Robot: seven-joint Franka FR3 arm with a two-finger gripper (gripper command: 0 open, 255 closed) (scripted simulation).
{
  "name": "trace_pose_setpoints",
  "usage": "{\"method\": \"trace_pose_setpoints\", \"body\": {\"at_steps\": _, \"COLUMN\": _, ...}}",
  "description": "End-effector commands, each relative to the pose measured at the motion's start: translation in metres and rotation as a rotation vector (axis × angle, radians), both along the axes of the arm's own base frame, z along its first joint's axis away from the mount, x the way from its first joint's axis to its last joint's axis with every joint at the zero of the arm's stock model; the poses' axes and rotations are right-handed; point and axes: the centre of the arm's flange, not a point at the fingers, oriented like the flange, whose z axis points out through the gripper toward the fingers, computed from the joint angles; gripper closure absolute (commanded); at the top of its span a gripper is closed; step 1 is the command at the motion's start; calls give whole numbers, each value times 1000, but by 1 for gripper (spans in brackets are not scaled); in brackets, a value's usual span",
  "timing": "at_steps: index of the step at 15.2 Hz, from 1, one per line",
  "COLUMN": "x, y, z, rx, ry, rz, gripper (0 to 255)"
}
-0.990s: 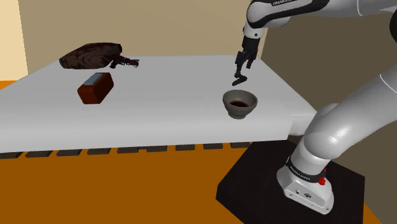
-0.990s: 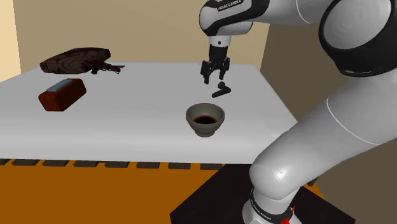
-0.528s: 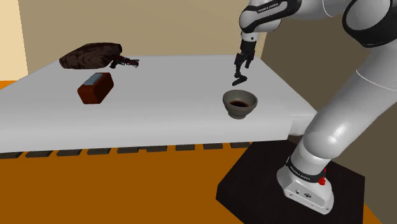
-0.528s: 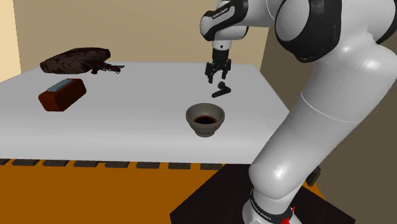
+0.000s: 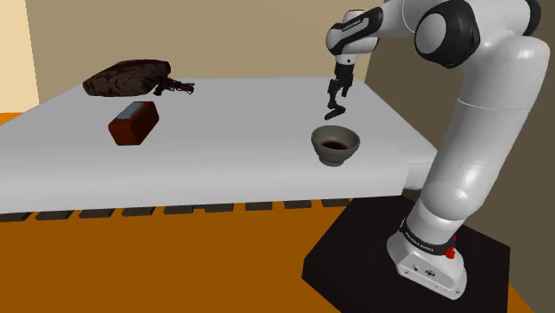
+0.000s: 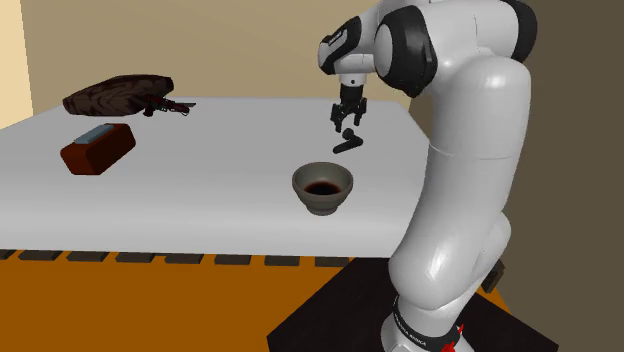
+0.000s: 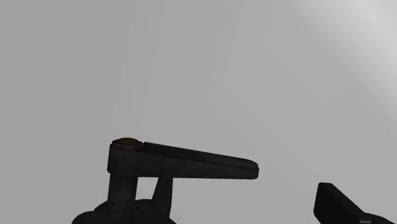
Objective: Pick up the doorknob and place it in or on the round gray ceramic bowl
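A white table [image 5: 222, 160] spreads beneath the gripper [image 5: 335, 96]. Well away from the gripper, toward the shoulder view's left, lies a reddish-brown block [image 5: 133, 124] with a grey top. Farther off, by the table's back edge, sits a mottled dark brown bundle [image 5: 127, 77], with a small dark, red-flecked object [image 5: 175, 86] just beside it on the gripper's side. An orange floor [image 5: 133, 267] lies below.

Illegible small lettering on arm [image 5: 480, 116]

Black lever doorknob [image 6: 347, 143] near grey bowl [image 6: 322, 189]
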Motion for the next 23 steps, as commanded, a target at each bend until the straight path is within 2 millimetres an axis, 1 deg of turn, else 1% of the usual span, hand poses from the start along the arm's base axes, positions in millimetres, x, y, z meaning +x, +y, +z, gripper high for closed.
{"method": "trace_pose_setpoints", "body": {"at_steps": 1, "x": 10, "y": -21, "z": -11, "rx": -6, "ry": 5, "rz": 0, "gripper": 0}}
{"method": "trace_pose_setpoints", "body": {"at_steps": 8, "x": 49, "y": -94, "z": -47, "rx": -26, "ry": 22, "rz": -4, "gripper": 0}}
{"method": "trace_pose_setpoints", "body": {"at_steps": 9, "x": 50, "y": -97, "z": -48, "rx": -27, "ry": 22, "rz": -4, "gripper": 0}}
{"method": "trace_pose_setpoints", "body": {"at_steps": 15, "x": 50, "y": -98, "z": -80, "rx": -27, "ry": 22, "rz": -4, "gripper": 0}}
{"method": "trace_pose_setpoints", "body": {"at_steps": 16, "x": 50, "y": -98, "z": -88, "rx": -27, "ry": 22, "rz": -4, "gripper": 0}}
{"method": "trace_pose_setpoints", "body": {"at_steps": 23, "x": 50, "y": -98, "z": -88, "rx": -27, "ry": 22, "rz": -4, "gripper": 0}}
